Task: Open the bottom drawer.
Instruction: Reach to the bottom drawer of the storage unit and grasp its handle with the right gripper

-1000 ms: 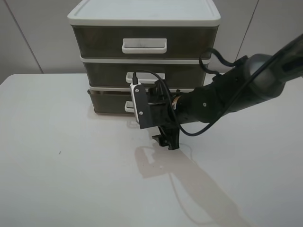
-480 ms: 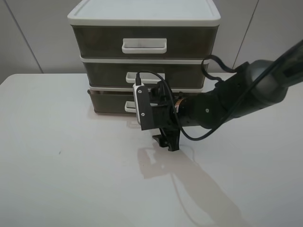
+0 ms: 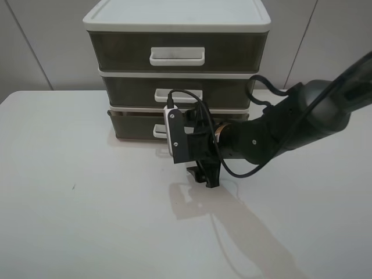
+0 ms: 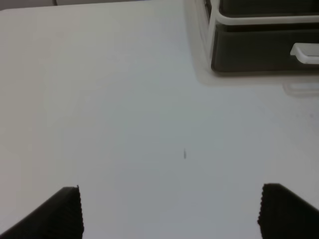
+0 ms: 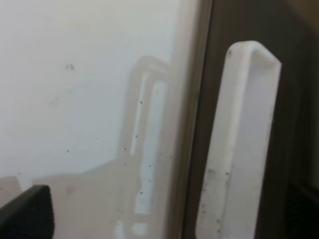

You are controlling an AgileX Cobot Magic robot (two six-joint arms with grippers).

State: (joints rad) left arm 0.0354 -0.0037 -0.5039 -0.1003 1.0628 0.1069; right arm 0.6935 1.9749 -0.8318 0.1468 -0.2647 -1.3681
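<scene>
The bottom drawer point(image 3: 131, 125) is the lowest smoky brown tray in the white-framed unit, and it looks closed. Its white loop handle point(image 3: 158, 131) is partly hidden behind my right wrist. My right gripper point(image 3: 200, 163) hovers just in front of this drawer, turned on its side. In the right wrist view the handle point(image 5: 239, 144) lies between the two dark fingertips point(image 5: 25, 211), untouched, so the right gripper point(image 5: 164, 209) is open. My left gripper point(image 4: 174, 214) is open and empty over bare table, well away from the drawer point(image 4: 259, 50).
The middle drawer point(image 3: 133, 92) and the taller top drawer point(image 3: 116, 55) sit closed above it. The unit stands at the back of a white table point(image 3: 70, 221), against a grey wall. A black cable point(image 3: 256, 81) loops off the right arm.
The right arm has shifted slightly down and to the right in front of the unit. The drawers have not moved.
</scene>
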